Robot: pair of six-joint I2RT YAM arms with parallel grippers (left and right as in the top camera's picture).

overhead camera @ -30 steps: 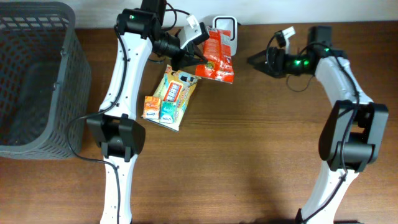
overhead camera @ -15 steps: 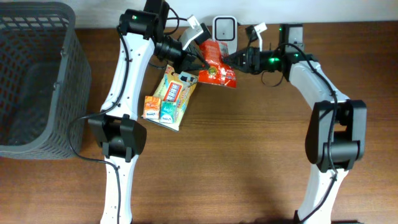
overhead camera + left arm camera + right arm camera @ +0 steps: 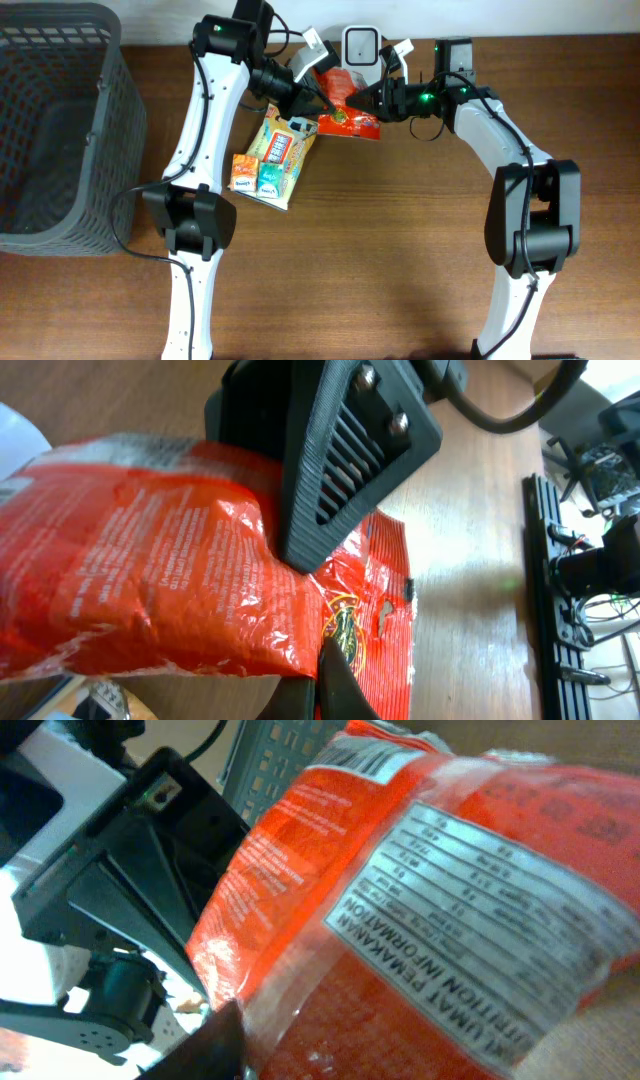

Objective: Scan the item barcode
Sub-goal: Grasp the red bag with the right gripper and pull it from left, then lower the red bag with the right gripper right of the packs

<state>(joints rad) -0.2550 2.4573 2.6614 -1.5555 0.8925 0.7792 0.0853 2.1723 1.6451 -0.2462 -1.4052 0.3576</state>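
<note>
Item 1. Red snack bag [image 3: 345, 110]: is being held clear of the table [image 3: 400, 250], between the two arms and just in front of the white scanner [image 3: 360, 45] at the far edge. In the right wrist view its white nutrition panel [image 3: 470, 920] is being shown close to the lens (the print is partly blurred).

Item 2. Left claw [image 3: 312, 600]: is being kept clamped on the bag, with one finger above the crumpled foil and one below.

Item 3. Right claw [image 3: 372, 98]: is being held against the bag's right edge. Two dark fingers are being shown in its own view, one only as a blur at the bottom edge, so it cannot be told whether the bag is gripped or the jaws stand apart.

Item 4. Sweet packets [image 3: 275, 155]: are being left flat on the table, just beside the left arm and below the bag.

Item 5. Grey basket [image 3: 128, 120]: is being kept at the table's left end, well apart from the bag.
</note>
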